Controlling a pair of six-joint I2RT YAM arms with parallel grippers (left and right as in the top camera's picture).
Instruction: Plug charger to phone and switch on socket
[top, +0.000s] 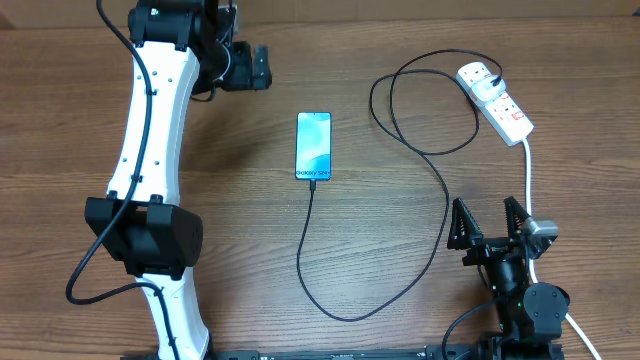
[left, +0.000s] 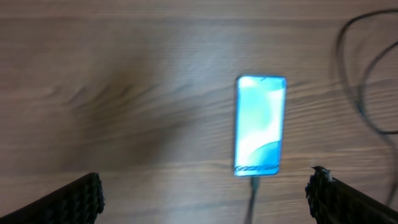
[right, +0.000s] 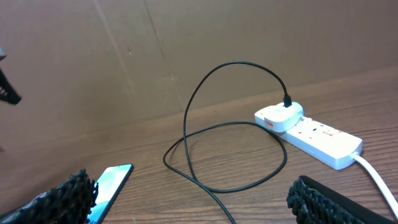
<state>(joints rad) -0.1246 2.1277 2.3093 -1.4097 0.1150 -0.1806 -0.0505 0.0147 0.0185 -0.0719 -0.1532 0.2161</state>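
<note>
The phone (top: 313, 146) lies flat mid-table with its blue screen lit. The black charger cable (top: 340, 305) meets the phone's bottom edge, loops toward the front, then runs up right to the white plug in the socket (top: 497, 100). My left gripper (top: 262, 68) is open and empty, up and left of the phone. In the left wrist view (left: 205, 208) the phone (left: 260, 124) and cable (left: 252, 199) lie ahead of it. My right gripper (top: 490, 228) is open and empty, near the front right. The right wrist view (right: 193, 208) shows the phone (right: 109, 183), cable (right: 236, 127) and socket (right: 311, 130).
The socket's thick white lead (top: 528, 170) runs from the strip toward the front, past the right gripper, and shows in the right wrist view (right: 373, 174). The left arm's white links (top: 150, 130) span the table's left side. A brown wall stands behind the table (right: 124, 62).
</note>
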